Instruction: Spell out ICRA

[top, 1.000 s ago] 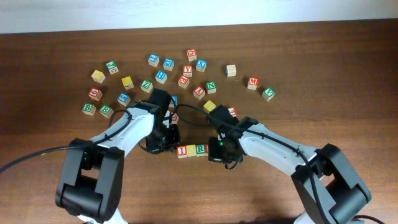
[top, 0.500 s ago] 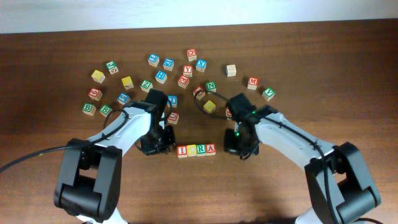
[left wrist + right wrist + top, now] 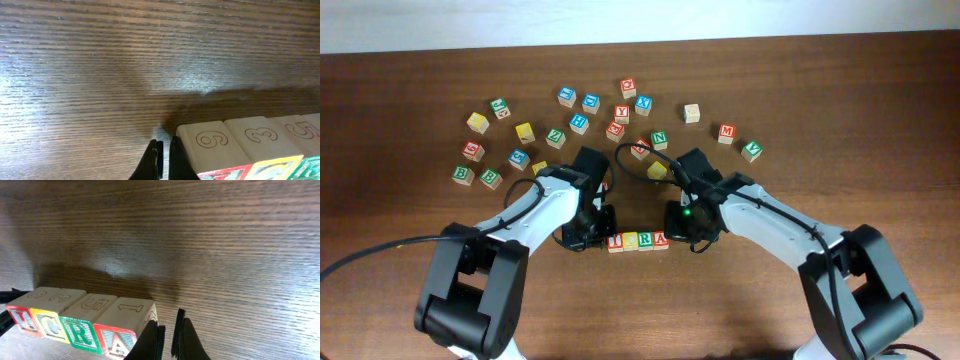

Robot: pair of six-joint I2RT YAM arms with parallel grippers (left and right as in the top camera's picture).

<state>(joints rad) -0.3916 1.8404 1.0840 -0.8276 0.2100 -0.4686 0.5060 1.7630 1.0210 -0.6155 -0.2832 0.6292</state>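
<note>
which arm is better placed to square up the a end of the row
Right. The right claw, shut, sits just beside the A block at that end. The left claw, also shut, is at the opposite end by the I block.

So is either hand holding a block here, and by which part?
Nothing is held. The left hand and right hand are both shut with nothing between the fingers, one at each end of the ICRA row.
</note>
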